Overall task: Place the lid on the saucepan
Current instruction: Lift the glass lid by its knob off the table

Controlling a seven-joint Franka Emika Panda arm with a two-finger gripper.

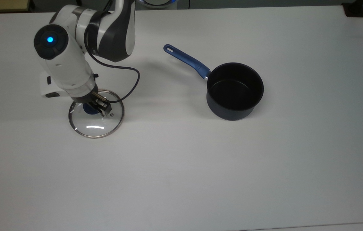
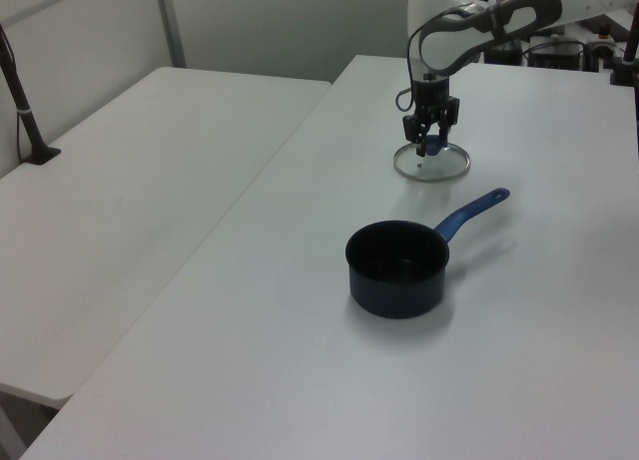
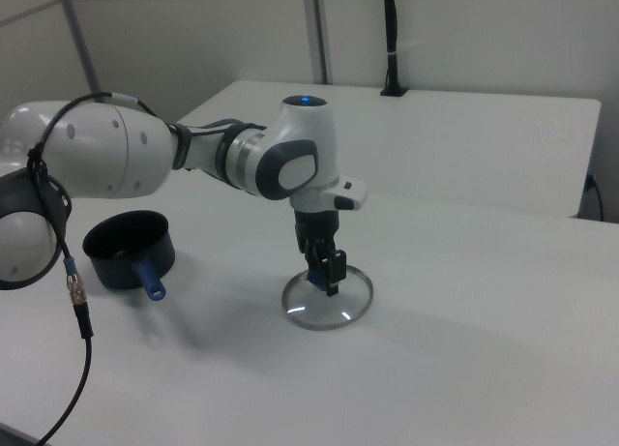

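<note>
- In the left view the saucepan (image 2: 396,268) is nearest, upright and empty on the white counter (image 2: 300,360), its blue handle (image 2: 471,212) reaching up toward the left view's right.
- Beyond it, well apart, the lid (image 2: 430,162) lies flat on the counter.
- The gripper (image 1: 95,107) points down at the lid's centre, its fingers drawn in close on either side of the blue knob (image 1: 89,109); whether they press it I cannot tell.
- Farthest back the white arm (image 2: 479,11) curves over the lid.
</note>
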